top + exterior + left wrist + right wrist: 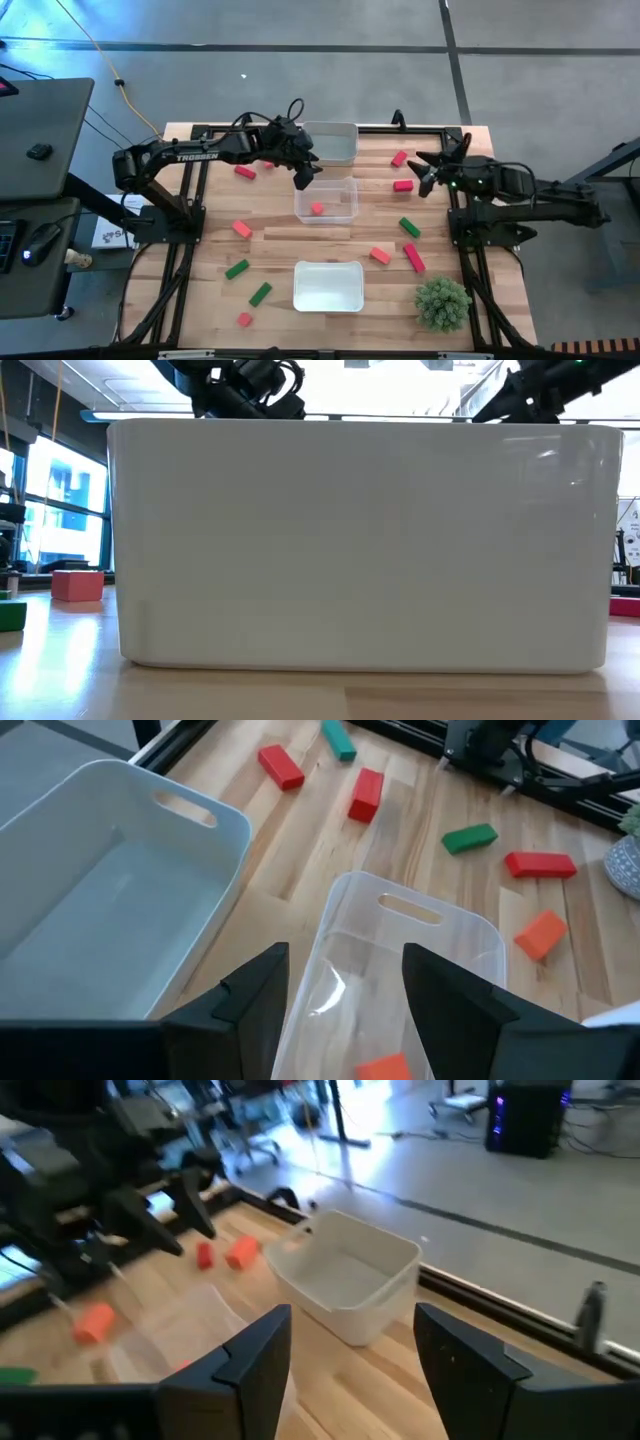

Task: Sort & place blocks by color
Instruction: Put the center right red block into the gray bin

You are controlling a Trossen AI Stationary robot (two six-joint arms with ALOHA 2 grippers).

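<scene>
While you look down on the pale wooden tabletop [200, 300], three plastic trays sit in a column along its middle: far tray [331, 143], middle tray [326, 200], near tray [328, 285]. Your left hand [303, 172] hovers above the middle tray's far-left corner, fingers [255, 995] spread apart and holding nothing. Your right hand [428, 172] waits over the right side, also open and empty. A bushy green plant [442, 303] stands at the near right corner. One orange-red block [317, 208] lies inside the middle tray; its shade is hard to judge. Other pink, orange and green blocks [410, 227] lie scattered on both sides.
</scene>
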